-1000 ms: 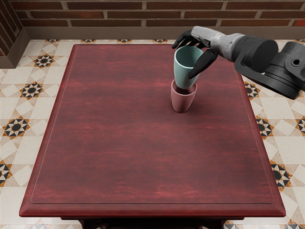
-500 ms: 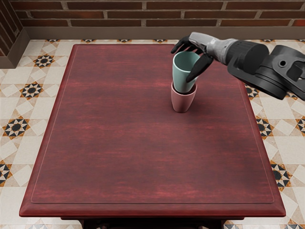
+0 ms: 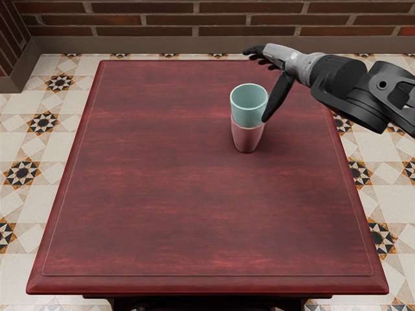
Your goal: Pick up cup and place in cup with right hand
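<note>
My right hand is open above and to the right of the cups, its fingers spread toward the left and its thumb hanging down beside the green cup. The mint green cup stands upright, its lower part inside the pink cup and hidden by it. Whether the thumb tip touches the green cup I cannot tell. The pink cup rests upright on the dark red table, right of centre toward the back.
The right forearm reaches in over the table's back right corner. Behind the table are a tiled floor and a brick wall.
The green cup has dropped into the pink one. My right hand has let go of it, its fingers now straighter and off the rim.
</note>
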`<state>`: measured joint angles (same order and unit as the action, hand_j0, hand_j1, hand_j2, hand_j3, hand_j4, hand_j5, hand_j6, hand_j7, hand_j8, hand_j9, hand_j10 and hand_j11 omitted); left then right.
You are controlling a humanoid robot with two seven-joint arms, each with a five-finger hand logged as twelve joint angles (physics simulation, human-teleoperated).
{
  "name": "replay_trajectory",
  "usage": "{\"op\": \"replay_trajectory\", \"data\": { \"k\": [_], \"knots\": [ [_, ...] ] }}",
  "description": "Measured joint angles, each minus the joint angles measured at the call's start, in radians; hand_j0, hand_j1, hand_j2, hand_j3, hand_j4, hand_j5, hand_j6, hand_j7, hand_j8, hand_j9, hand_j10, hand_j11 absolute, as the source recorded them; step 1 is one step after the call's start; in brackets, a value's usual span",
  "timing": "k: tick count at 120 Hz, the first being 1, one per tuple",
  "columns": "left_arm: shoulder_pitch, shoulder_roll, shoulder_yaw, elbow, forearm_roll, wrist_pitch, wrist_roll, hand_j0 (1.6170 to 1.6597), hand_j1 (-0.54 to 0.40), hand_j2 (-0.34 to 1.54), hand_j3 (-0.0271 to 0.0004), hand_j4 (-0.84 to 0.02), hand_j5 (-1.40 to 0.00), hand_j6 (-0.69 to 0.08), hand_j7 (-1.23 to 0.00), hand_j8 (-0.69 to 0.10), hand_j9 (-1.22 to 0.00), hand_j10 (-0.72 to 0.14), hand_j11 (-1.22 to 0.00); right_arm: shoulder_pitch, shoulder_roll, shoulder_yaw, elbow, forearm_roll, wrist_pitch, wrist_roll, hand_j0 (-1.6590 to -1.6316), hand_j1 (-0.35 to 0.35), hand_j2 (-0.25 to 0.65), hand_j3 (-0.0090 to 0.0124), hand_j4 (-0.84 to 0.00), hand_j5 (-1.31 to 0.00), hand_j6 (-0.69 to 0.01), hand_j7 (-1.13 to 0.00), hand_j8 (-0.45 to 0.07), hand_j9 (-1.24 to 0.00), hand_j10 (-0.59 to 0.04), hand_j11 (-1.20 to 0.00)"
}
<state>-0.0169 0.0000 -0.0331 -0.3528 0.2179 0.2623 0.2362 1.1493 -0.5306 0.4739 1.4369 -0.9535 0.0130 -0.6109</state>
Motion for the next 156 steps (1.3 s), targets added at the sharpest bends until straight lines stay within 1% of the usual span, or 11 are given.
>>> {"op": "replay_trajectory", "data": {
  "k": [24, 42, 55, 63, 74, 81, 90, 110, 119, 127, 156],
  "knots": [
    [0.000, 0.000, 0.000, 0.000, 0.000, 0.000, 0.000, 1.6581, 0.349, 0.00, 0.0000, 0.000, 0.00, 0.000, 0.00, 0.000, 0.00, 0.000, 0.00, -0.017, -0.035, -0.005, -0.003, 0.020, 0.007, 0.000, -1.6581, -0.304, 0.008, 0.0000, -0.039, -0.05, -0.036, -0.05, -0.031, -0.05, -0.036, -0.05],
    [0.000, 0.000, 0.000, 0.000, 0.000, 0.000, 0.000, 1.6581, 0.349, 0.00, 0.0000, 0.000, 0.00, 0.000, 0.00, 0.000, 0.00, 0.000, 0.00, -0.034, -0.133, -0.001, -0.004, 0.274, 0.055, 0.000, -1.6581, -0.328, 0.004, 0.0000, -0.020, -0.02, -0.019, -0.02, -0.016, -0.02, -0.018, -0.02],
    [0.000, 0.000, 0.000, 0.000, 0.000, 0.000, 0.000, 1.6581, 0.349, 0.00, 0.0000, 0.000, 0.00, 0.000, 0.00, 0.000, 0.00, 0.000, 0.00, -0.042, -0.267, 0.003, -0.002, 0.495, 0.247, 0.012, -1.6581, -0.337, 0.003, 0.0000, -0.013, -0.01, -0.013, -0.01, -0.011, -0.01, -0.012, -0.01],
    [0.000, 0.000, 0.000, 0.000, 0.000, 0.000, 0.000, 1.6581, 0.349, 0.00, 0.0000, 0.000, 0.00, 0.000, 0.00, 0.000, 0.00, 0.000, 0.00, -0.056, -0.367, 0.003, -0.001, 0.577, 0.387, 0.095, -1.6581, -0.341, 0.002, 0.0000, -0.010, -0.01, -0.010, -0.01, -0.009, -0.01, -0.009, -0.01],
    [0.000, 0.000, 0.000, 0.000, 0.000, 0.000, 0.000, 1.6581, 0.349, 0.00, -0.0001, 0.000, 0.00, 0.000, 0.00, 0.000, 0.00, 0.000, 0.00, -0.077, -0.457, 0.002, -0.001, 0.634, 0.511, 0.255, -1.6581, -0.344, 0.002, 0.0000, -0.007, -0.01, -0.008, -0.01, -0.006, -0.01, -0.006, -0.01],
    [0.000, 0.000, 0.000, 0.000, 0.000, 0.000, 0.000, 1.6581, 0.349, 0.00, -0.0001, 0.000, 0.00, 0.000, 0.00, 0.000, 0.00, 0.000, 0.00, -0.099, -0.484, 0.001, 0.000, 0.651, 0.548, 0.376, -1.6581, -0.346, 0.002, 0.0000, -0.006, -0.01, -0.006, 0.00, -0.005, -0.01, -0.005, -0.01],
    [0.000, 0.000, 0.000, 0.000, 0.000, 0.000, 0.000, 1.6581, 0.349, 0.00, -0.0001, 0.000, 0.00, 0.000, 0.00, 0.000, 0.00, 0.000, 0.00, -0.173, -0.502, 0.001, 0.000, 0.662, 0.574, 0.544, -1.6581, -0.347, 0.001, 0.0000, -0.004, 0.00, -0.005, 0.00, -0.004, 0.00, -0.004, 0.00],
    [0.000, 0.000, 0.000, 0.000, 0.000, 0.000, 0.000, 1.6581, 0.349, 0.00, -0.0001, 0.000, 0.00, 0.000, 0.00, 0.000, 0.00, 0.000, 0.00, -0.368, -0.553, 0.000, 0.000, 0.692, 0.593, 0.784, -1.6581, -0.349, 0.002, 0.0000, -0.002, 0.00, -0.003, 0.00, -0.002, 0.00, -0.002, 0.00],
    [-0.004, 0.000, 0.001, -0.001, 0.000, 0.000, 0.000, 1.6581, 0.349, 0.00, -0.0001, 0.000, 0.00, 0.000, 0.00, 0.000, 0.00, 0.000, 0.00, -0.407, -0.591, -0.002, 0.000, 0.697, 0.595, 0.852, -1.6581, -0.349, 0.003, 0.0000, -0.002, 0.00, -0.002, 0.00, -0.002, 0.00, -0.002, 0.00],
    [-0.005, 0.000, 0.001, -0.001, 0.000, 0.000, 0.000, 1.6581, 0.349, 0.00, -0.0001, 0.000, 0.00, 0.000, 0.00, 0.000, 0.00, 0.000, 0.00, -0.426, -0.615, -0.003, 0.000, 0.700, 0.596, 0.890, -1.6581, -0.349, 0.003, 0.0000, -0.001, 0.00, -0.001, 0.00, -0.001, 0.00, -0.001, 0.00],
    [-0.003, 0.000, 0.000, -0.001, 0.000, 0.000, 0.000, 1.6581, 0.349, 0.00, -0.0002, 0.000, 0.00, 0.000, 0.00, 0.000, 0.00, 0.000, 0.00, -0.457, -0.654, -0.008, -0.002, 0.701, 0.597, 0.940, -1.6581, -0.349, 0.004, 0.0000, 0.000, 0.00, 0.000, 0.00, 0.000, 0.00, -0.001, 0.00]
  ]
}}
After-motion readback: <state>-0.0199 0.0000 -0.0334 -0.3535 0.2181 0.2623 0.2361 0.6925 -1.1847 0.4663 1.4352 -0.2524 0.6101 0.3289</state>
